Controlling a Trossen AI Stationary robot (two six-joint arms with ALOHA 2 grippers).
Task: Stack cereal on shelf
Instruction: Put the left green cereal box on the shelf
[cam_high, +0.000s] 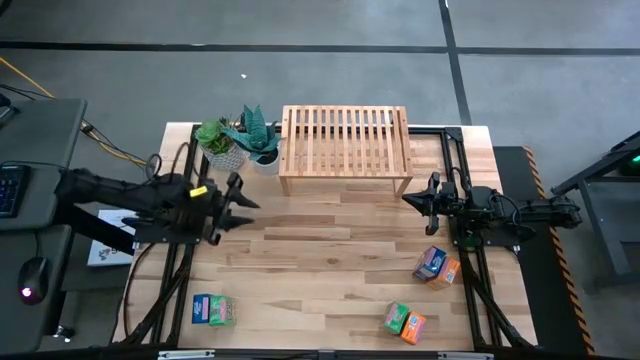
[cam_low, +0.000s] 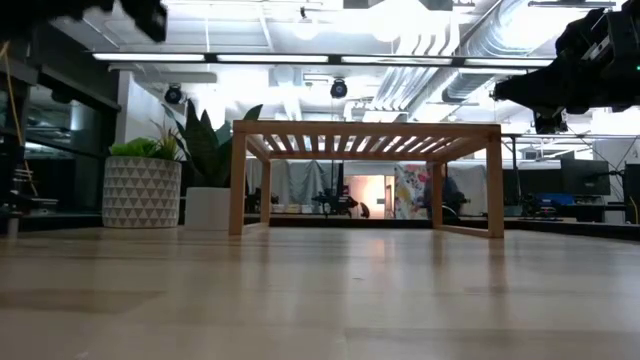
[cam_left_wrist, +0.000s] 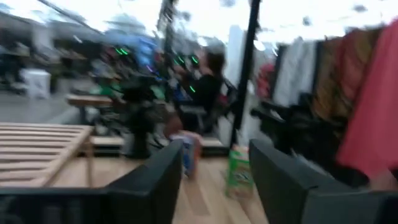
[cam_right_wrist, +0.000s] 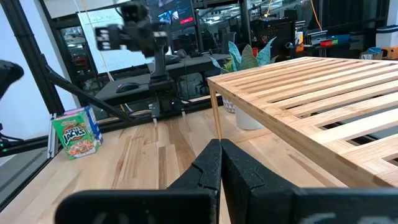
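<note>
Left end effector (cam_high: 243, 204) stands apart, empty; right end effector (cam_high: 411, 199) together; cereal (cam_high: 213, 311) seems light, stiff; grip its narrow sides.

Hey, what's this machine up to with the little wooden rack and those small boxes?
Two robot arms are set to stack cereal boxes on the wooden shelf, but its slatted top has nothing on it yet. The boxes sit in pairs on the table: one pair near the left front, another by the right arm, a third at the front. The left gripper hovers with its fingers apart, holding nothing. The right gripper is shut and empty beside the shelf.
</note>
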